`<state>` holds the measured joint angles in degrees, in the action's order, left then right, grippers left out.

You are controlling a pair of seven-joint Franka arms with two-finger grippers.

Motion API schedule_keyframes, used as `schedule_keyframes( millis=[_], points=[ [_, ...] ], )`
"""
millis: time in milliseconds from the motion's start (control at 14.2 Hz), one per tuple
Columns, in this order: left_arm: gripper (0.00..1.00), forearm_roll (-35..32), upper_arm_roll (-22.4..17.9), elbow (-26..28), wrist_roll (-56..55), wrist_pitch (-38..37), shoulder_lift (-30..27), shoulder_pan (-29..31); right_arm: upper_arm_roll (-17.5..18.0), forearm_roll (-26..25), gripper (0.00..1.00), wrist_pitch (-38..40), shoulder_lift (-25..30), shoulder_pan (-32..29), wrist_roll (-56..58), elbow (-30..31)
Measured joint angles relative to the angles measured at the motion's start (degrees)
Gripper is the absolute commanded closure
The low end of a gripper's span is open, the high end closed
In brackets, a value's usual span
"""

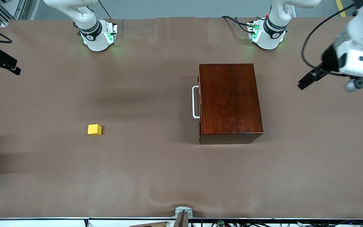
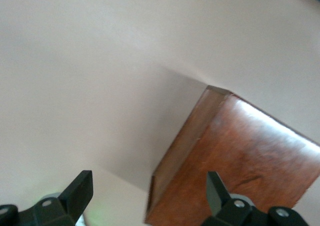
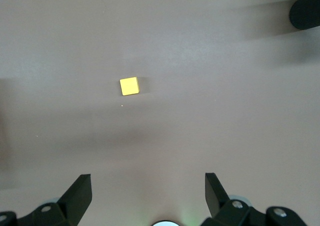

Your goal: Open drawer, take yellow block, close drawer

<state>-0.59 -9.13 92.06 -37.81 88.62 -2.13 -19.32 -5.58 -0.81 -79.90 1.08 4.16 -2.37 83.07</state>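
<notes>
Tabletop (image 1: 156,176) first: a broad brown cloth, slightly rippled near the front camera's edge, runs the whole width, with both arm bases standing along the edge farthest from that camera. Dark equipment and cables crowd the room's margins past the cloth.

On it, toward the left arm's end, sits the glossy reddish-brown wooden box (image 1: 228,101), its top catching light in the left wrist view. The drawer (image 1: 199,102) looks fully pushed in; only its front edge and the white handle (image 1: 195,102) show, the handle facing the right arm's end of the table. That orientation probably suits a pull from the right arm's side.

The left gripper (image 1: 307,80) hangs in the air over bare cloth at the left arm's end, past the box, holding nothing; its wrist view shows the two fingers (image 2: 80,188) spread wide, looking down on a corner of the box. I judge it clear of the box.

The right gripper (image 3: 148,188) is at the front view's left edge; its wrist camera shows wide-apart, empty jaws high over the cloth.

Smallest, the yellow block (image 1: 94,129) lies out on the open cloth, well apart from the box toward the right arm's end and nearer the front camera than the handle. With the block out and the drawer shut, the task appears finished.
</notes>
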Motion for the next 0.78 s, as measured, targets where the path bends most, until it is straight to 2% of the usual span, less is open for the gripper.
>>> schedule_keyframes(
  millis=[141,353,565,777],
  points=[
    [0.0,0.0,1.3,0.3,9.8,-0.5,-0.6,3.8,0.0,-0.2,0.0,0.0,0.0,0.0,1.8,0.0],
    [0.0,0.0,9.5,0.3,24.1,-0.9,-0.6,15.0,-0.1,-0.3,0.0,0.0,0.0,0.0,2.2,0.0],
    [0.0,0.0,13.1,0.3,28.7,-0.9,-1.3,18.7,-0.2,-0.3,0.0,0.0,0.0,-0.1,2.2,0.0],
    [0.0,0.0,18.9,0.3,28.8,-1.4,-2.6,21.5,-0.3,-0.3,0.0,0.0,0.0,-0.1,2.2,0.0]
  ],
)
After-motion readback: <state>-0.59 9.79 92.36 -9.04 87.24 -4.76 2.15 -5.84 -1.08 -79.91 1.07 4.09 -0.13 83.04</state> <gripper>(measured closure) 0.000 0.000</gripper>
